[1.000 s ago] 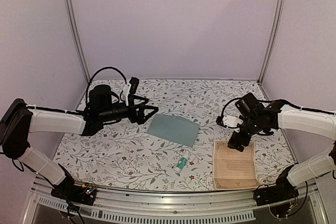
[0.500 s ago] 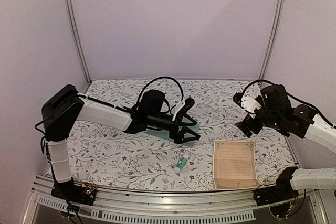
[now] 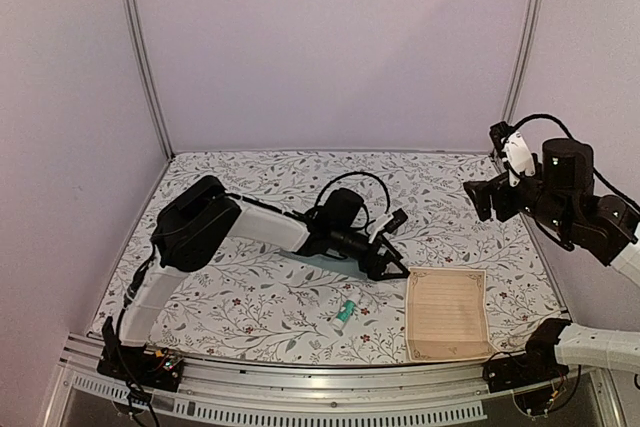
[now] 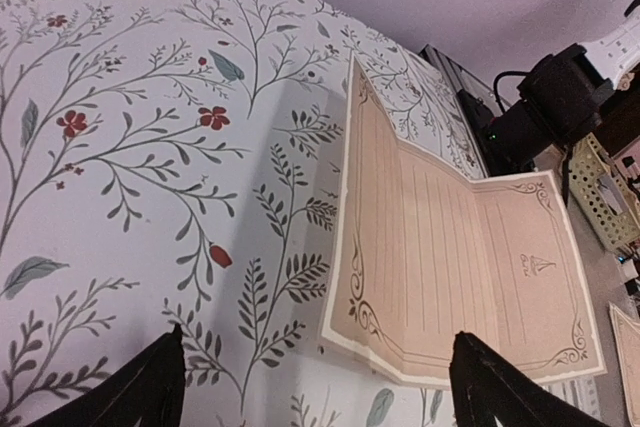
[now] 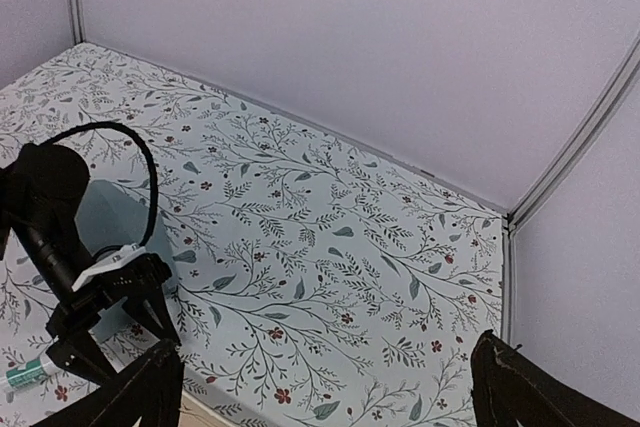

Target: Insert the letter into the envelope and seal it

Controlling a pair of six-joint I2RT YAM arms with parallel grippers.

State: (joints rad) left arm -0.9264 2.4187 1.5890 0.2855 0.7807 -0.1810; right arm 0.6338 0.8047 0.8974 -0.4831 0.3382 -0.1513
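Note:
The tan letter lies flat on the table at the front right. In the left wrist view the letter shows ruled lines, a dark ornate border and fold creases. My left gripper is open and empty, low over the table just left of the letter's far left corner; its fingertips frame the letter's left edge. The teal envelope lies mid-table, mostly hidden under my left arm; it also shows in the right wrist view. My right gripper is open and empty, raised at the back right, away from both.
A small white-and-green glue stick lies in front of the envelope, left of the letter. The floral table cover runs to pale walls at the back and sides. Metal corner posts stand at the back corners.
My left arm has swept right, across the envelope, to the letter's left edge. My right arm has risen and pulled back to the right, away from the letter.

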